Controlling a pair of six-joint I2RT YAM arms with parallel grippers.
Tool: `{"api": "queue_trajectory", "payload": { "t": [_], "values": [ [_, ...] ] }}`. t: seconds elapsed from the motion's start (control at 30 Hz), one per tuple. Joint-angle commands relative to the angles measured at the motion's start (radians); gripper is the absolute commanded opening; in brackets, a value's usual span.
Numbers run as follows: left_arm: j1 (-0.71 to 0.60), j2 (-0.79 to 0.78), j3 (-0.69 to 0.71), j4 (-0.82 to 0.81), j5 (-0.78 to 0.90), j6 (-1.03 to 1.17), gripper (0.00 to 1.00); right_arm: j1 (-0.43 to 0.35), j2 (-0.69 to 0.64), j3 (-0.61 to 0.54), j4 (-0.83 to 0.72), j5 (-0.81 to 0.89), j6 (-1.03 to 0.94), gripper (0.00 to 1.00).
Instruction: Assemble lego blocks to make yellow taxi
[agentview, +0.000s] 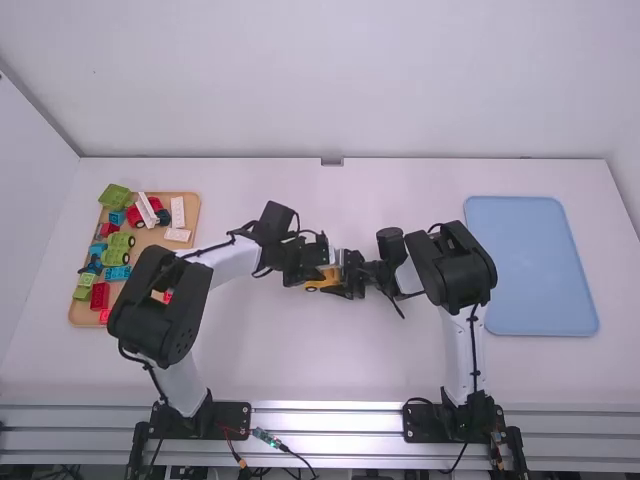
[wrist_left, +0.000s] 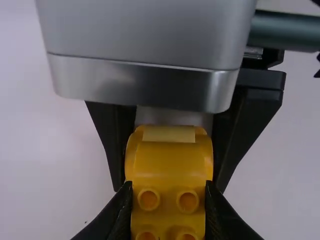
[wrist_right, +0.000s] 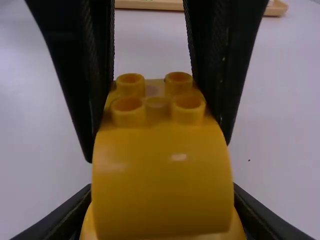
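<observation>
Near the middle of the table, my left gripper (agentview: 312, 274) and my right gripper (agentview: 350, 274) face each other from opposite sides of a yellow piece (agentview: 324, 281). In the left wrist view, my left gripper (wrist_left: 169, 192) is shut on the studded end of the yellow piece (wrist_left: 170, 165); the right gripper's black fingers flank its rounded end. From the right wrist, my right gripper (wrist_right: 162, 197) is shut on the rounded yellow body (wrist_right: 162, 175), with the left gripper's fingers around the studs beyond. The fingers hide parts of its sides and underside.
A wooden tray (agentview: 198, 210) at the far left holds red, green, blue and white blocks, with one green piece (agentview: 115, 195) at its back corner. On the right lies a flat light-blue tray (agentview: 530, 265). Both arms reach inward over the table (agentview: 330, 365).
</observation>
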Motion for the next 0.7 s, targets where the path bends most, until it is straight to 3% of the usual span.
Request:
{"api": "queue_trajectory", "payload": {
  "t": [0.0, 0.67],
  "values": [
    [-0.010, 0.027, 0.003, -0.010, 0.011, 0.008, 0.02, 0.003, 0.011, -0.006, -0.004, 0.007, -0.005, 0.51],
    [-0.017, 0.038, 0.005, -0.034, -0.031, 0.015, 0.02, 0.003, 0.011, -0.005, -0.004, 0.007, -0.008, 0.50]
  ]
}}
